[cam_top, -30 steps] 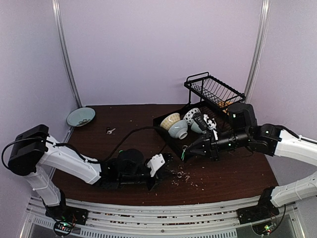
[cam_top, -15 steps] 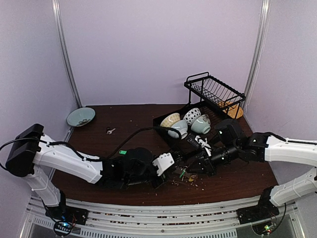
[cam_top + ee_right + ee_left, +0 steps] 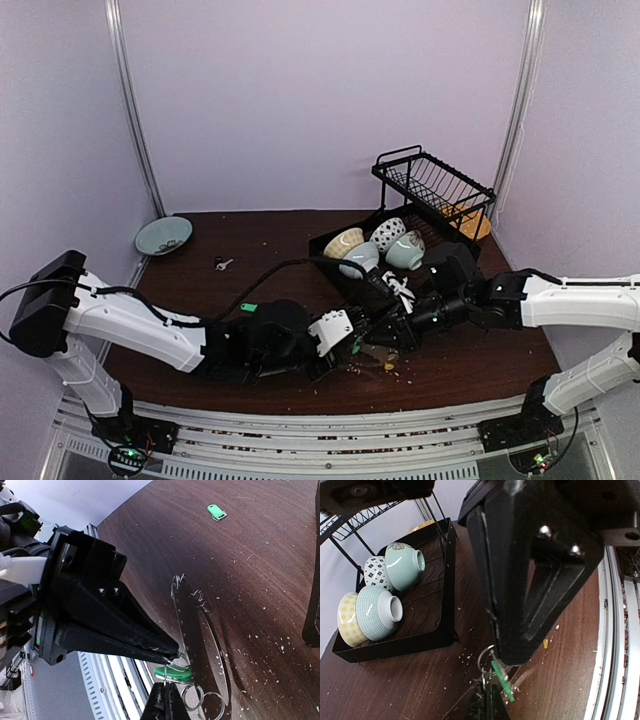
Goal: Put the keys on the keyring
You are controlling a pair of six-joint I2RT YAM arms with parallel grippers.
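well, right claw [image 3: 163,689] pinches one green key [image 3: 172,672] (left claw [image 3: 487,696] closed beside it).

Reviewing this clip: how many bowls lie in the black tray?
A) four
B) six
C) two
A: the left wrist view shows a yellow bowl, a checked blue bowl, a dotted bowl and a pale green bowl in the black tray.

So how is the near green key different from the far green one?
The near green key sits between the left gripper and right gripper; the far green key lies untouched on the table. The near one is beside small metal rings; the far one is alone. Both are bright green.
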